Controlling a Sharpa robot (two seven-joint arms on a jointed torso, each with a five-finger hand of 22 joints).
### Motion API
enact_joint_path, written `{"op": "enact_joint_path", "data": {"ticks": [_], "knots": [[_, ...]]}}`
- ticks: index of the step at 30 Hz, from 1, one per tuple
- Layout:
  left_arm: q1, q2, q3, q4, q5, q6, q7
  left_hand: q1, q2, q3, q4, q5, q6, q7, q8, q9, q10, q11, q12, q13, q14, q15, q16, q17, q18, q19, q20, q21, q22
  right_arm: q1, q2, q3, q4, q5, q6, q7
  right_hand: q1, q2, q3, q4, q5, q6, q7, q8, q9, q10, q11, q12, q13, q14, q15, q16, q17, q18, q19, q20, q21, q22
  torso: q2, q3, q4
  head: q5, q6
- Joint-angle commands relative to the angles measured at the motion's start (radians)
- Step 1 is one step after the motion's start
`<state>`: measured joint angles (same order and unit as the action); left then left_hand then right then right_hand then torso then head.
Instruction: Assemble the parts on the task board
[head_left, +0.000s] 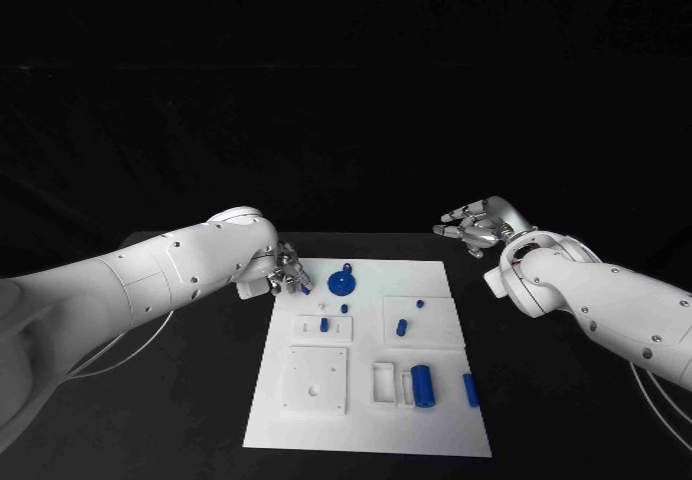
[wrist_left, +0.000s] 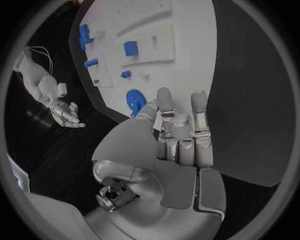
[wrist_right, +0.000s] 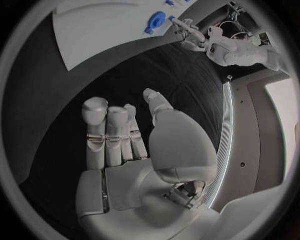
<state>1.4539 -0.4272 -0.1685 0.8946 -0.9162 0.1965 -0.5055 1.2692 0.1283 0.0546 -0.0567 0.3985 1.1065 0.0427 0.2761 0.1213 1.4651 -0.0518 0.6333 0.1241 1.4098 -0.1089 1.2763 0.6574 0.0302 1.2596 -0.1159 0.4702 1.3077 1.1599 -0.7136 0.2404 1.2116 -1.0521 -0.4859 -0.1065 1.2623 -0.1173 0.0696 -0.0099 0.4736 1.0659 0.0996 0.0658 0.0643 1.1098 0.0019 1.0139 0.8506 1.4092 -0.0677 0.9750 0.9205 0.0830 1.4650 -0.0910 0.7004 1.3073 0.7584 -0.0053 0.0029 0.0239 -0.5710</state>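
Plain white task board bears blue parts, no legible writing.

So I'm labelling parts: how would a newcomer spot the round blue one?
Start at the white task board mid-table and go to its far edge, by the left robot hand. The round blue part lies there: a disc, while the other blue pieces are small pegs and bars.

Right hand is hovering over the black table, fingers extended and holding nothing. The task board is lying beyond, a round blue part resting near its edge, the left hand hovering beside that part.
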Motion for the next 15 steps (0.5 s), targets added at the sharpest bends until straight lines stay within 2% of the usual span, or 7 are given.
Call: {"op": "enact_joint_path", "data": {"ticks": [1, 7, 9, 13, 15], "knots": [[-0.002, -0.001, 0.000, 0.007, 0.008, -0.040, 0.003, -0.008, -0.006, 0.063, -0.073, 0.022, 0.038, -0.027, 0.035, 0.107, 0.051, -0.008, 0.008, -0.009, 0.009, 0.000, 0.006, 0.012, 0.017, -0.001, 0.008, 0.009, 0.021, -0.001, 0.001, 0.000, 0.000, -0.009, 0.010, 0.008, -0.005, 0.007, 0.003, -0.001, 0.004, -0.005, 0.003, -0.004, -0.002, -0.001, -0.003, 0.004, 0.001, 0.003, -0.003, -0.003, 0.001, 0.018, 0.048, 0.002, -0.003, 0.082, 0.000, 0.0001, 0.0004, 0.000, 0.000], [-0.002, -0.010, 0.000, 0.032, 0.012, -0.082, -0.005, -0.035, -0.016, 0.085, -0.107, 0.082, 0.061, -0.031, 0.027, 0.110, 0.052, -0.011, 0.029, -0.047, 0.019, 0.001, 0.016, 0.039, 0.029, -0.003, 0.016, 0.029, 0.021, -0.002, 0.000, 0.000, -0.001, -0.009, 0.009, 0.008, -0.006, 0.006, 0.004, -0.001, 0.006, -0.005, 0.003, -0.004, -0.001, -0.002, -0.003, 0.002, -0.001, 0.003, -0.004, -0.004, 0.000, 0.018, 0.048, 0.001, -0.004, 0.082, -0.002, 0.0003, 0.0014, 0.000, -0.001], [-0.002, -0.015, 0.000, 0.044, 0.015, -0.094, -0.009, -0.038, -0.018, 0.088, -0.111, 0.090, 0.064, -0.031, 0.026, 0.110, 0.052, -0.011, 0.032, -0.050, 0.020, 0.001, 0.018, 0.043, 0.031, -0.004, 0.017, 0.032, 0.021, -0.002, -0.001, 0.000, -0.001, -0.008, 0.009, 0.008, -0.006, 0.006, 0.004, -0.001, 0.006, -0.005, 0.003, -0.004, -0.001, -0.002, -0.003, 0.002, -0.001, 0.003, -0.004, -0.004, 0.000, 0.018, 0.048, 0.001, -0.004, 0.082, -0.002, 0.0004, 0.0017, 0.000, -0.001], [-0.001, -0.040, 0.001, 0.096, 0.024, -0.131, -0.021, -0.053, -0.024, 0.100, -0.127, 0.119, 0.077, -0.033, 0.022, 0.110, 0.052, -0.013, 0.043, -0.056, 0.022, 0.002, 0.028, 0.059, 0.039, -0.005, 0.024, 0.044, 0.021, -0.003, -0.004, 0.000, 0.001, -0.008, 0.008, 0.009, -0.006, 0.006, 0.004, -0.001, 0.006, -0.005, 0.003, -0.004, -0.001, -0.002, -0.003, 0.002, -0.001, 0.003, -0.004, -0.004, 0.000, 0.018, 0.048, 0.001, -0.004, 0.082, -0.004, 0.0010, 0.0033, 0.001, -0.001], [0.000, -0.057, 0.001, 0.127, 0.035, -0.148, -0.027, -0.059, -0.027, 0.103, -0.132, 0.126, 0.082, -0.034, 0.019, 0.109, 0.052, -0.014, 0.049, -0.057, 0.021, 0.002, 0.030, 0.061, 0.042, -0.006, 0.026, 0.049, 0.021, -0.004, -0.006, 0.000, 0.002, -0.007, 0.008, 0.009, -0.006, 0.006, 0.004, -0.001, 0.006, -0.005, 0.003, -0.004, -0.001, -0.002, -0.003, 0.002, -0.001, 0.003, -0.004, -0.004, 0.000, 0.018, 0.048, 0.001, -0.004, 0.082, -0.007, 0.0020, 0.0060, 0.002, -0.002]]}}
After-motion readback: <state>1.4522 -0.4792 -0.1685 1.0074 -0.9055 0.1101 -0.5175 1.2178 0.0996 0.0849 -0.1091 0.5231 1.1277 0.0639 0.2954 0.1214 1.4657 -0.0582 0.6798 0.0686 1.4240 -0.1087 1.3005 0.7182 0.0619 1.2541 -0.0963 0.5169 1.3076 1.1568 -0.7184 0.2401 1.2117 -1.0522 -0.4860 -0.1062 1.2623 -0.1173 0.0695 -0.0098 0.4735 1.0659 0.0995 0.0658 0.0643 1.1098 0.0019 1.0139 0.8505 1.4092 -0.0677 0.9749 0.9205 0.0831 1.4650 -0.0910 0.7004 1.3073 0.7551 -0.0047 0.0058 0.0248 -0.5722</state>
